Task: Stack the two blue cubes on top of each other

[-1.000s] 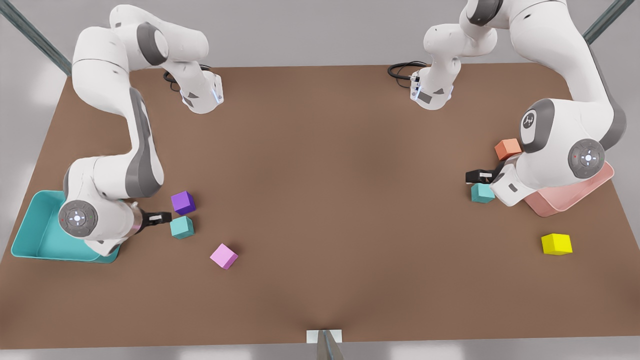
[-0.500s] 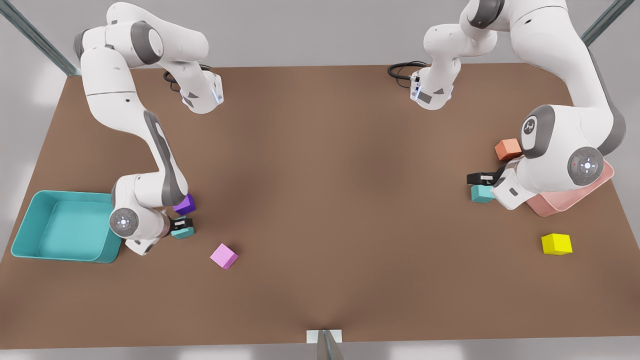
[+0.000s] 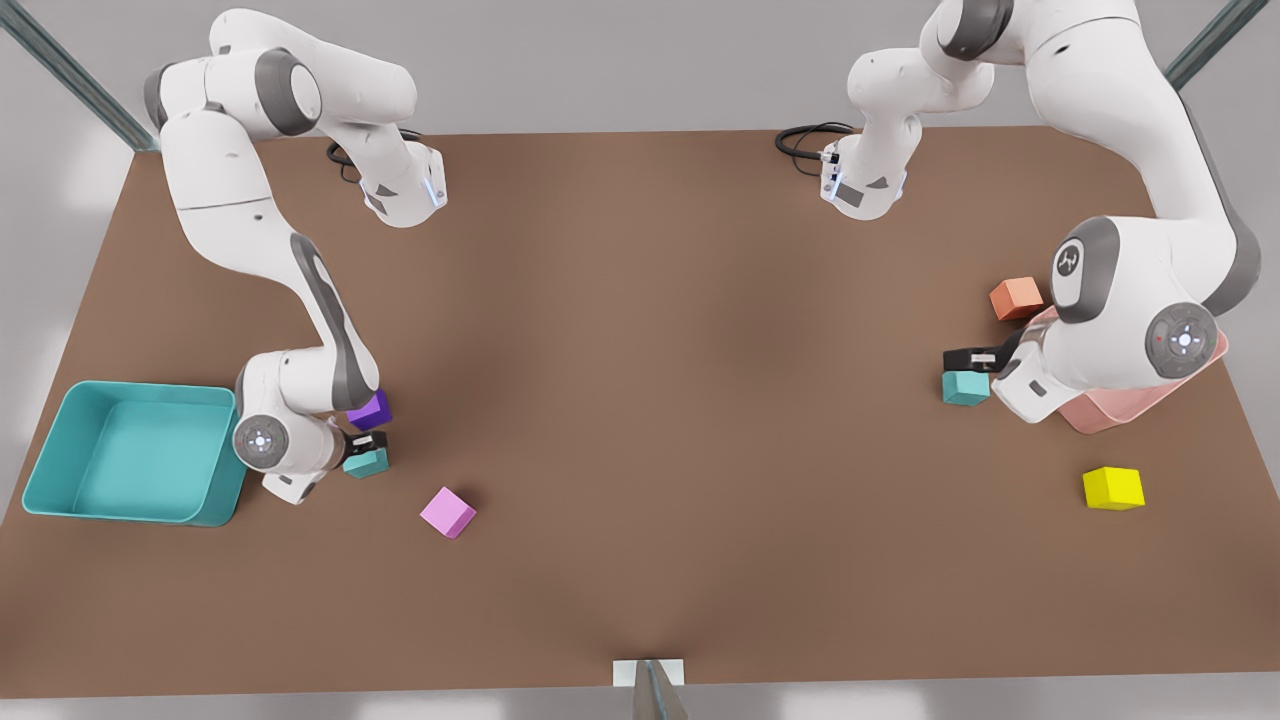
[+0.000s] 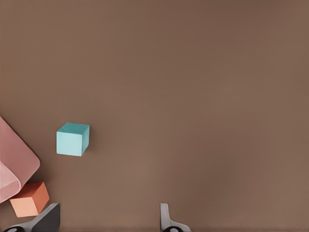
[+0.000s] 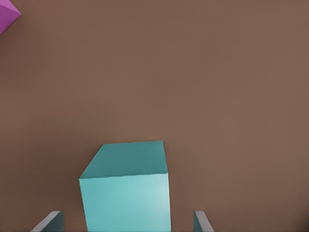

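Nearest in the front view, lying apart on the brown counter [image 3: 640,400]: a pink cube [image 3: 447,512] toward the front view's left and a yellow cube [image 3: 1113,488] toward its right. Farther back on the left, bent steeply down from elbow to wrist beside the teal tray [image 3: 60,440], the right gripper [image 3: 366,447] set low, fingers [image 5: 50,221] spread to either side of one blue cube [image 5: 126,191] resting on the counter, not yet pinched; same cube [image 3: 366,463] just in front of a purple cube [image 3: 370,409]. On the front view's right, folded over a pink tray [image 3: 1110,410], the left gripper [image 3: 968,357] held above the counter, fingers [image 4: 166,220] parted and grasping nothing, just behind the other blue cube [image 3: 965,387], which sits on the counter [image 4: 73,139]. Farther back still, an orange cube [image 3: 1016,298] near the pink tray's corner.
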You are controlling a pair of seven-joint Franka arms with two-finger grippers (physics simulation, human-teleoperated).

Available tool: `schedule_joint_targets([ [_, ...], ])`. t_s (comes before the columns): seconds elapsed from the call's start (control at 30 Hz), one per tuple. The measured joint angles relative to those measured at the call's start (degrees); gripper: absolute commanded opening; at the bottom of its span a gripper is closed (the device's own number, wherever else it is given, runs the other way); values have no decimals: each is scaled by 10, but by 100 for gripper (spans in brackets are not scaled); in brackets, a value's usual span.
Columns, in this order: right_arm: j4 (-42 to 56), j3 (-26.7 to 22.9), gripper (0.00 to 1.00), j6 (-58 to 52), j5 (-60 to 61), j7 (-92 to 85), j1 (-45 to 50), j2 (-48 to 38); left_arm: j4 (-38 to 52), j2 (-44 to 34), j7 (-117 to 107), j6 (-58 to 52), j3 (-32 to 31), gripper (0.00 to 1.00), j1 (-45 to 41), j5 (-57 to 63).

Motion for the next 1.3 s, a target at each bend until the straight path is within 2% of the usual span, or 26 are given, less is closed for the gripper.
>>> schedule_joint_targets([
  [0.67, -20, -1, 100, 6, -6, -14, -6, 27, 0, 3, -2, -1, 0, 100, 0, 1],
  [0.73, -18, -1, 93, 5, -6, -15, -7, 28, 0, 3, -2, -1, 0, 100, 0, 1],
  [0.77, -16, -1, 82, 5, -5, -16, -7, 29, 0, 3, -2, -1, 0, 100, 0, 1],
  [0.8, -14, -1, 76, 5, -5, -16, -6, 30, 0, 3, -2, -1, 0, 100, 0, 1],
  [1.03, 9, 2, 74, 1, -1, -17, -5, 31, 0, 3, -2, 0, 0, 100, 0, 1],
  [1.13, 34, 32, 74, -14, 1, -17, -4, 11, 0, 4, -2, 0, 0, 100, 0, 1],
  [1.2, 53, 74, 74, -25, 2, -17, -4, -12, 0, 6, -2, 1, 0, 100, -1, 4],
  [1.3, 138, 113, 74, -43, 20, -16, 42, -11, -6, 13, -2, 11, 0, 100, 15, 7],
])
